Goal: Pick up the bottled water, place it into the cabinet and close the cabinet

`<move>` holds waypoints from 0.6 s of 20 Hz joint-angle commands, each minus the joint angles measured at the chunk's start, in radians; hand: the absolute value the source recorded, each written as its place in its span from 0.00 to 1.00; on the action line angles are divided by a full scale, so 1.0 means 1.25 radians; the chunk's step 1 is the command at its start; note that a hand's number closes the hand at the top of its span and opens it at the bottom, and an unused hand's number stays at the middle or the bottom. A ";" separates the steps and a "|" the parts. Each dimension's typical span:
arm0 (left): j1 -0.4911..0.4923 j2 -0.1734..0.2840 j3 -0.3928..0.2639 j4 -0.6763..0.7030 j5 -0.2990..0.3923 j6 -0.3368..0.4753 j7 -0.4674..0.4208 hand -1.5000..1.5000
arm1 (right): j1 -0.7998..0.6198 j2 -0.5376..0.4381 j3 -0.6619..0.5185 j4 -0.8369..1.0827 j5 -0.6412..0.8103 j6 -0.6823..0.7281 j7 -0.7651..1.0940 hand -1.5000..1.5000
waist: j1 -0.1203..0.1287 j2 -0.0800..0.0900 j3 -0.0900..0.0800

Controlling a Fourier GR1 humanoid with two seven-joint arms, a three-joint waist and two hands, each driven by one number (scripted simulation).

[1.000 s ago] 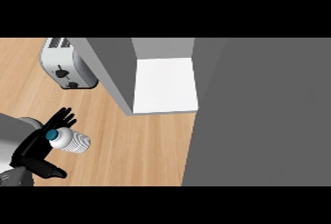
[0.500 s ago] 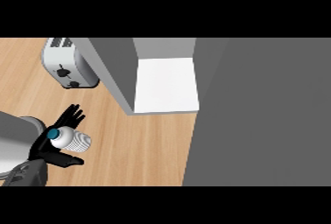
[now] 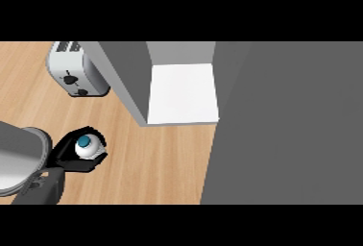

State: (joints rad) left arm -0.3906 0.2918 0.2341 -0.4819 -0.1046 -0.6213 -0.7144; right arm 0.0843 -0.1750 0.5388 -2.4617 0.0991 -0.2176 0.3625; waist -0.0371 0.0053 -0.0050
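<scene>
Lower left of the frame: left hand (image 3: 73, 153) with fingers curled around the water bottle (image 3: 89, 146), blue cap facing up, above the wooden counter (image 3: 163, 163). Upper centre: open cabinet (image 3: 181, 93) with white floor. Upper left: toaster (image 3: 74, 69) just beside the cabinet wall.

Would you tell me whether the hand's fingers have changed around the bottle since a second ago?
Yes. The left hand, earlier spread open beside the bottle, has curled round it, below the toaster.
</scene>
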 commanded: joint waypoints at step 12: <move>0.031 -0.224 -0.014 -0.127 -0.030 0.453 -0.186 1.00 | 0.041 -0.038 -0.014 -0.063 0.013 -0.027 0.006 0.00 | 0.024 -0.008 0.004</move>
State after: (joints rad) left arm -0.3699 0.1131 0.1906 -0.5937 -0.1621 -0.2044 -0.9052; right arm 0.1037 -0.2051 0.5430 -2.4674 0.0976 -0.2505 0.3621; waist -0.0159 -0.0031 -0.0016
